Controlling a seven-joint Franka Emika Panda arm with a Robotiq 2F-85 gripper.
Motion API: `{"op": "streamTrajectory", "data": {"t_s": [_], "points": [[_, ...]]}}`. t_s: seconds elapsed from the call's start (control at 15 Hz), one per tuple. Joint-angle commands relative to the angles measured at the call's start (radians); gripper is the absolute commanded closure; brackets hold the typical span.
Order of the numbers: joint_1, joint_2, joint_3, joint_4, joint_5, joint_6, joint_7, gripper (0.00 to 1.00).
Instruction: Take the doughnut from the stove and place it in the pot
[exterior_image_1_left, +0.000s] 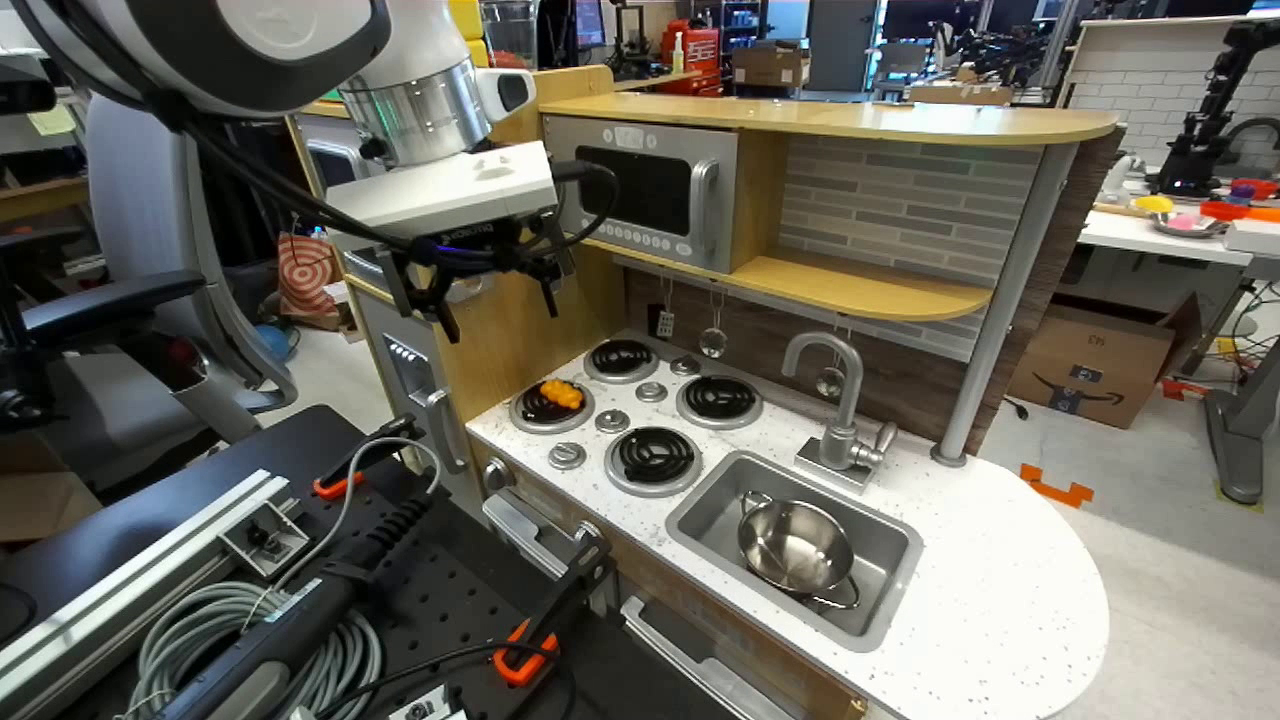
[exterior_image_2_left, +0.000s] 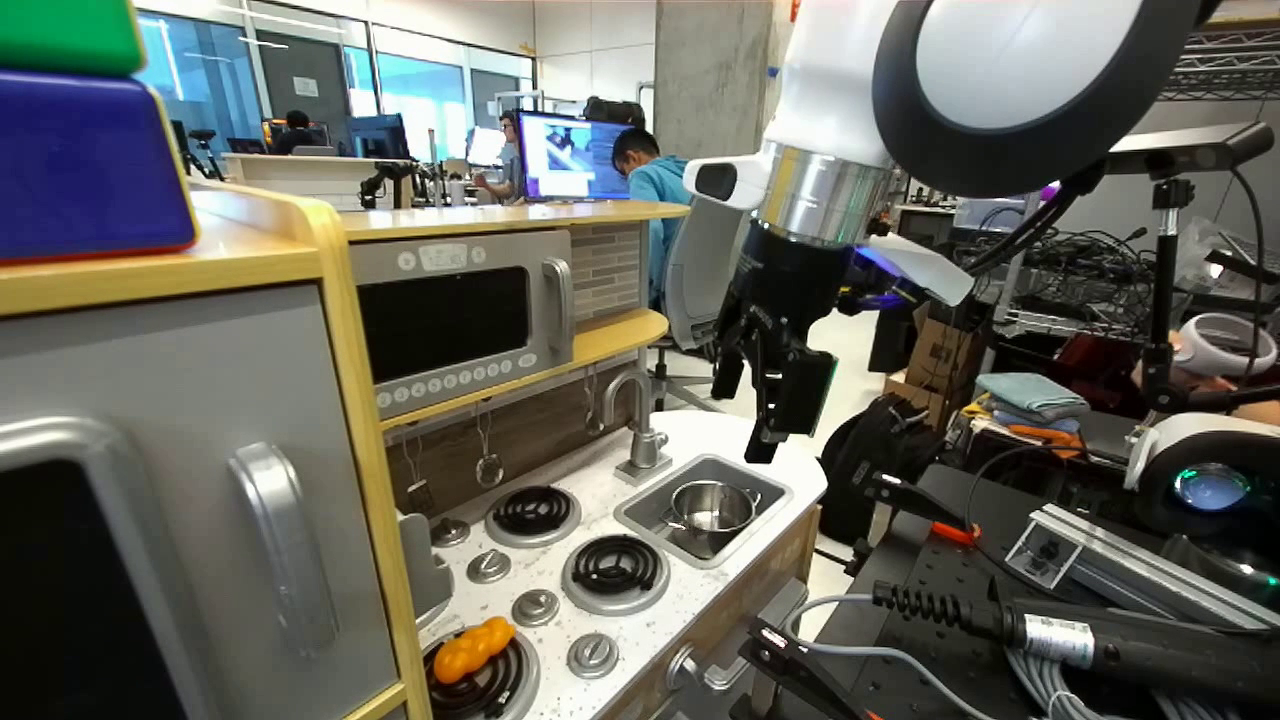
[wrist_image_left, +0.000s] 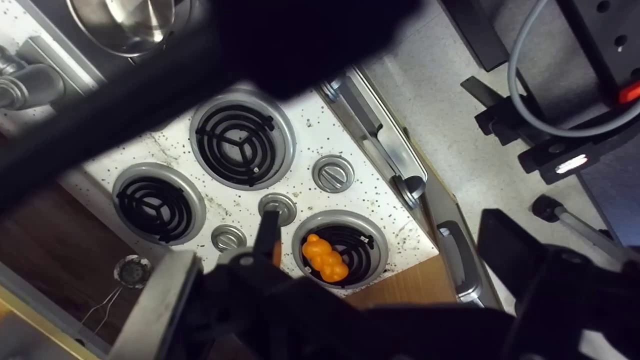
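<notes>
White stove (exterior_image_1_left: 650, 413), set into the speckled counter (exterior_image_1_left: 1010, 560): all four burners (exterior_image_1_left: 655, 458) show whole in an exterior view. Wrist view gives three clearly, the hand (wrist_image_left: 378, 220) and a dark blurred shape (wrist_image_left: 310, 50) covering much of the rest. Shiny steel pot (exterior_image_1_left: 795, 545) sits mouth up in the sink (exterior_image_1_left: 885, 570), both loop handles plain in both exterior views; wrist view catches only part of it, cut by the top edge. Faucet (exterior_image_1_left: 845, 445) likewise: just a piece at the wrist view's left. A person in teal (exterior_image_2_left: 655, 185) shows at the back in an exterior view; a cardboard box (exterior_image_1_left: 1090, 360) with curved-arrow print, in an exterior view. Doughnut (wrist_image_left: 325, 257), a lumpy orange piece, lies on the front burner beside the tall cabinet (exterior_image_2_left: 200, 370); wrist view best for outline, lumps aslant across the coils. Hand's fingers (wrist_image_left: 500, 245) spread wide, hanging well above the counter and clear of the doughnut in both exterior views. From the wrist, doughnut lies between the two fingers in frame, beyond their tips, nearer the one at frame left.
</notes>
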Motion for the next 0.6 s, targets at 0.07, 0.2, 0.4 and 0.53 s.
{"op": "streamTrajectory", "data": {"t_s": [0.07,0.2,0.4,0.53], "points": [[-0.005,0.140,0.051,0.056,-0.029,0.114,0.153,0.00],[0.026,0.233,-0.013,0.104,-0.229,0.219,0.325,0.00],[0.245,0.371,-0.267,0.260,-0.470,0.224,0.519,0.00],[0.400,0.495,-0.380,0.373,-0.498,0.202,0.622,0.00]]}}
